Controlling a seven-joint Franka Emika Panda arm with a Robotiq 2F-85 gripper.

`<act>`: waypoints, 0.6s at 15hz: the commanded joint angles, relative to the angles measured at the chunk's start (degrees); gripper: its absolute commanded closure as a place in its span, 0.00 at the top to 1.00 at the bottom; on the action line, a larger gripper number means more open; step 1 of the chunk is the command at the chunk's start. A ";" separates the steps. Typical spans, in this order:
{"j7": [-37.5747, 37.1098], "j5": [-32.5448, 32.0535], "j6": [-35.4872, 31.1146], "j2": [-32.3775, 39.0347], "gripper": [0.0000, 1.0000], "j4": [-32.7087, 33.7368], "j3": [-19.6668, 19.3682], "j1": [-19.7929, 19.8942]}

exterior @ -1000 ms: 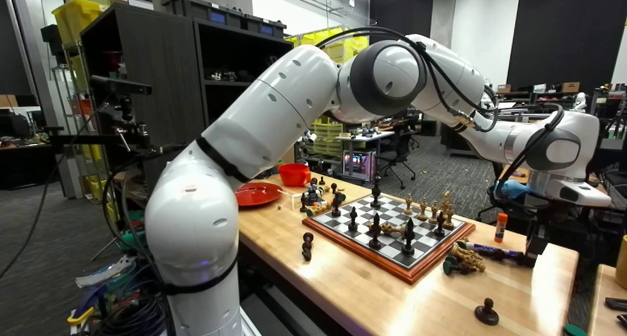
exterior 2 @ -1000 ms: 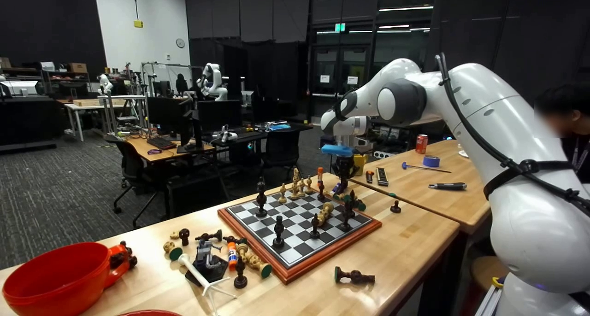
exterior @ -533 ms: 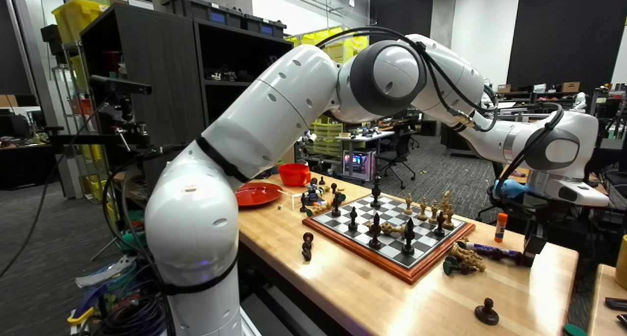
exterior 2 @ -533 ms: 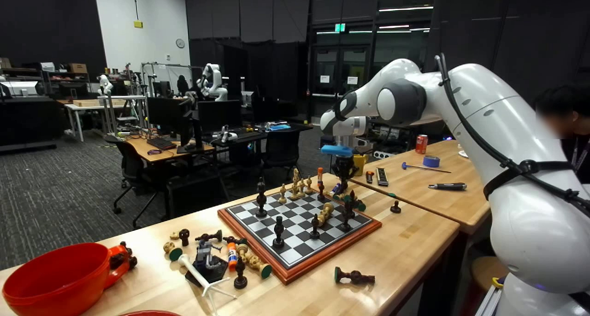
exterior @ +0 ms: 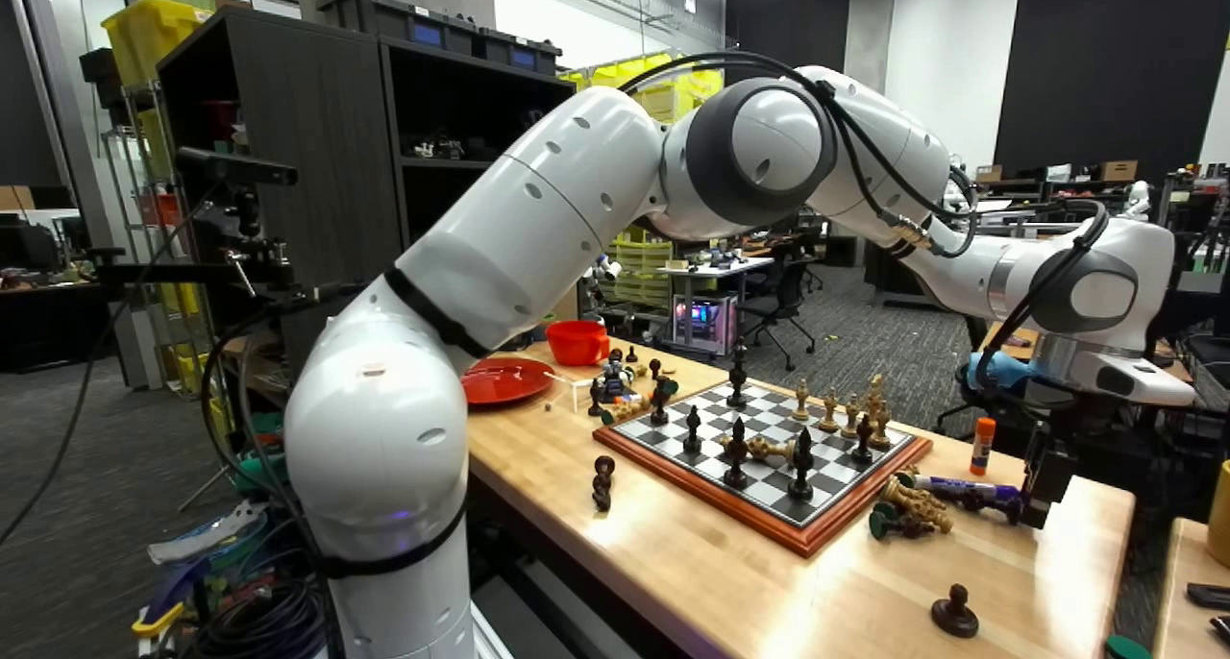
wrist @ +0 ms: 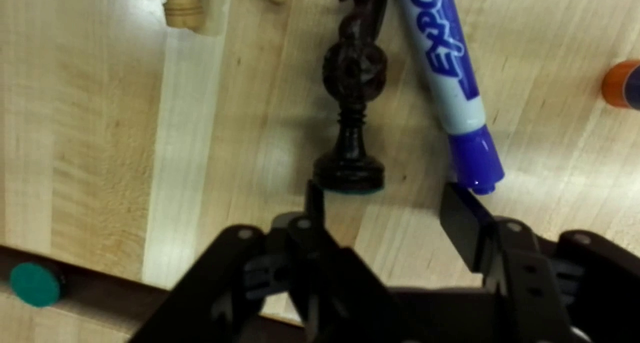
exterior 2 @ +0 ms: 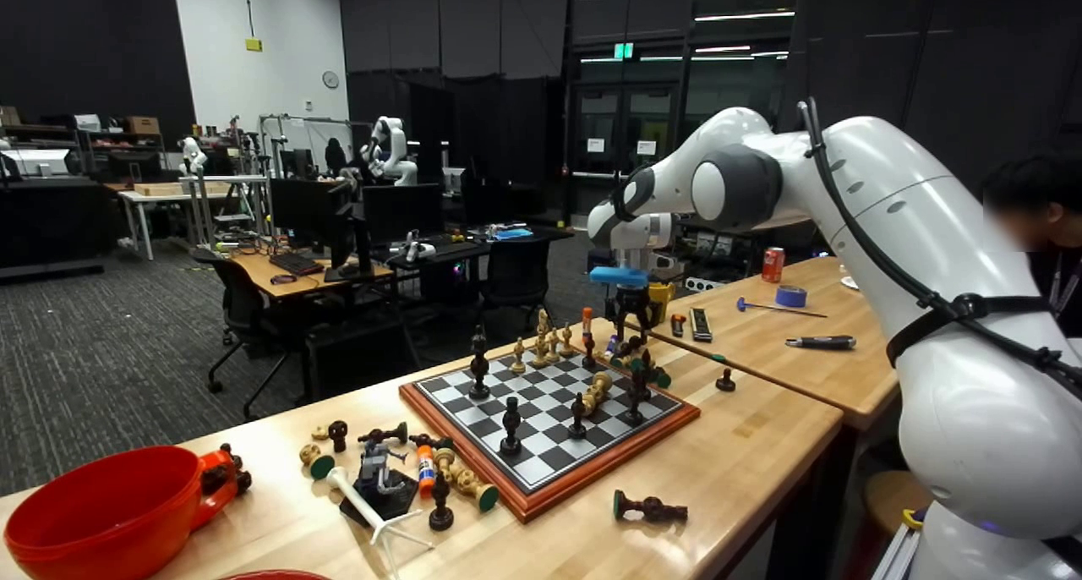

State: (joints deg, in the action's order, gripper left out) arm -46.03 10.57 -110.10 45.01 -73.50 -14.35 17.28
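Gripper (wrist: 384, 199): fingers apart at capped end of marker (wrist: 452, 83), nothing clamped. Dark chess piece (wrist: 354, 75): lying alongside marker, apparently supported by table (wrist: 100, 158) alone. Glue stick (exterior: 982, 448): across marker, upright.

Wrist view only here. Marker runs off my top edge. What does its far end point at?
Observer: The marker points toward the chessboard, which is outside your frame.
Operator: Orange-ended thing at my right edge, standing or lying?
Observer: That glue stick stands upright.
Operator: Anyone in sight?
Observer: Yes, a person at the edge of an exterior view, partly hidden behind the arm.
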 commanded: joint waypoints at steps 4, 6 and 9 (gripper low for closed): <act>1.46 0.15 1.14 -2.16 1.00 -2.05 0.14 0.10; 1.25 0.24 1.49 -2.44 1.00 -2.46 0.07 0.10; 0.94 0.94 1.39 -2.81 1.00 -3.36 0.23 0.28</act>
State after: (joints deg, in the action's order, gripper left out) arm -45.46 10.59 -109.41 44.89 -73.76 -14.38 17.29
